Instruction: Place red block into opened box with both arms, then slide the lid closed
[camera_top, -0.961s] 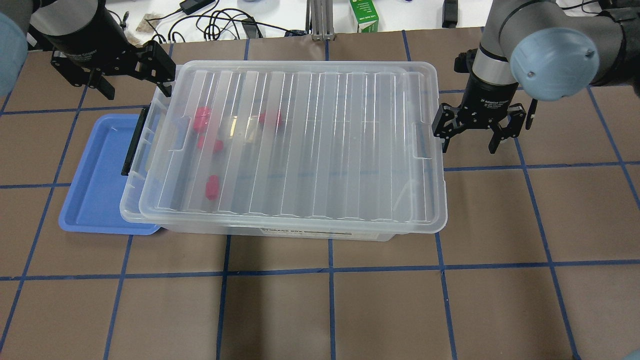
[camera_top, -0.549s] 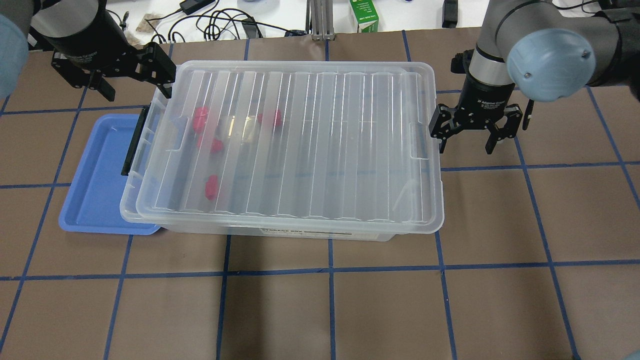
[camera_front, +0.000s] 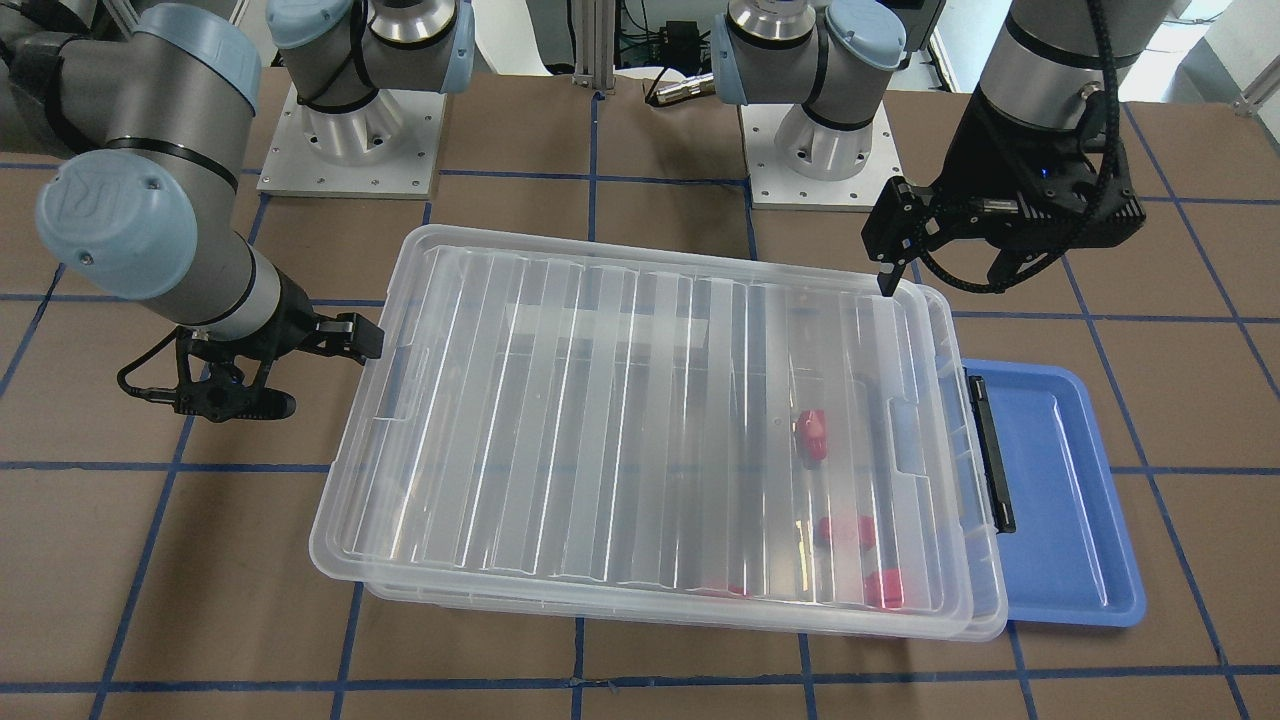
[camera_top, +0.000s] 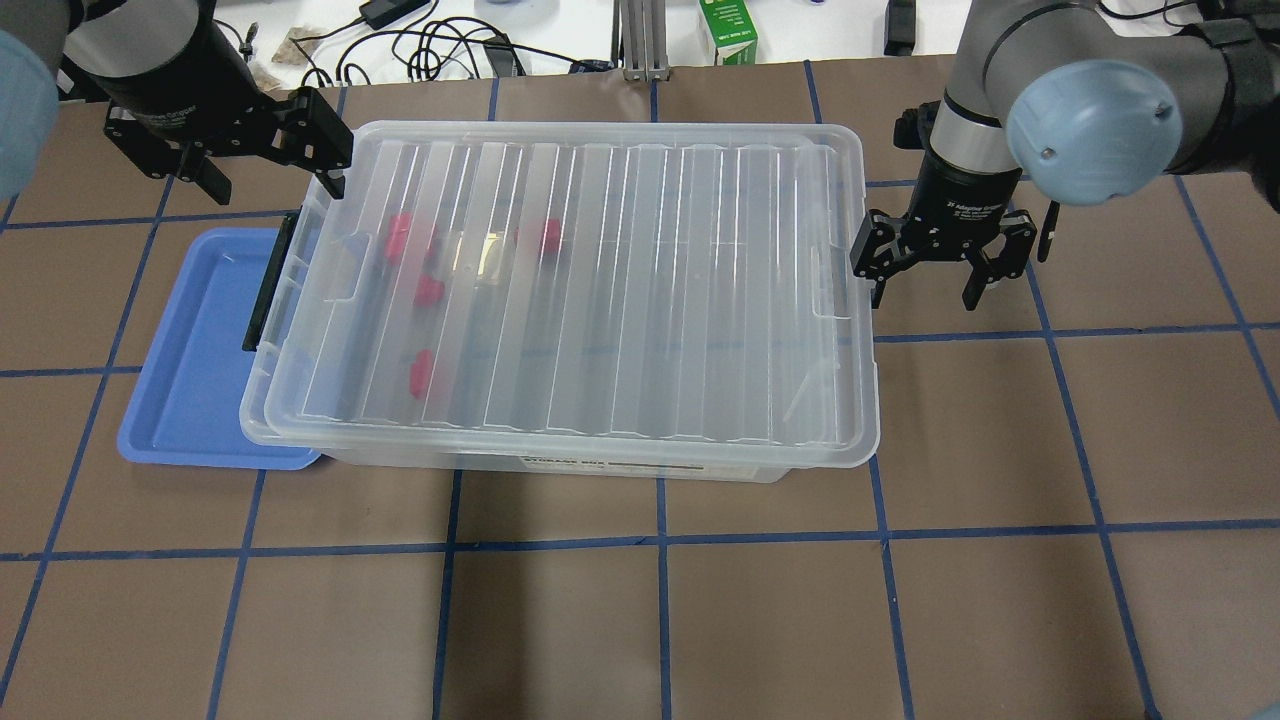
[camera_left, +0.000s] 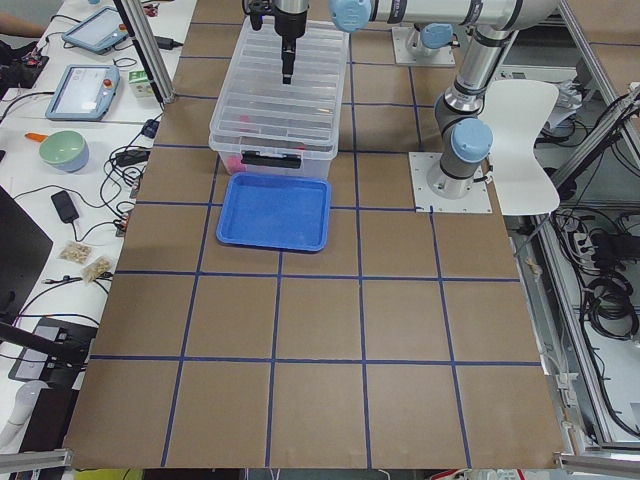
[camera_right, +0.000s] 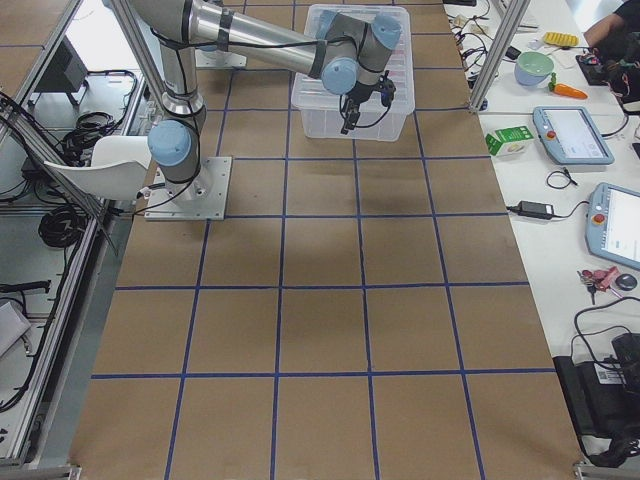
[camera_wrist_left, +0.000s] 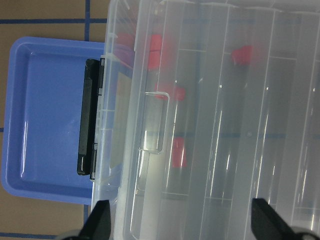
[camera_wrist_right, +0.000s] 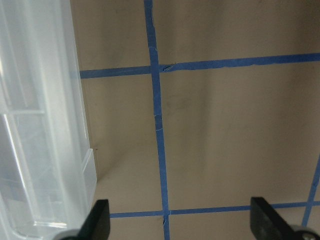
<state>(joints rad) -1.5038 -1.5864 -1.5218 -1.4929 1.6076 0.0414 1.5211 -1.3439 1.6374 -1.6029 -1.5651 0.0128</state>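
Clear ribbed plastic lid (camera_top: 620, 300) lies over the shallow clear plastic box (camera_top: 560, 468), slightly askew. A narrow strip of box rim shows at the left end by the black bar latch (camera_top: 268, 290). Small red plastic blocks (camera_top: 422, 372) sit inside, left end, under the lid. Left gripper (camera_top: 276, 185) is at the far-left corner, jaws wide. Right gripper (camera_top: 922, 292) has jaws wide, one finger against the lid's right edge. Blue plastic tray (camera_top: 190, 350) is at the left.

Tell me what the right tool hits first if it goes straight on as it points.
Probably the table: the right tool points down at bare brown paper. One finger sits beside the lid, so it might graze that rim.
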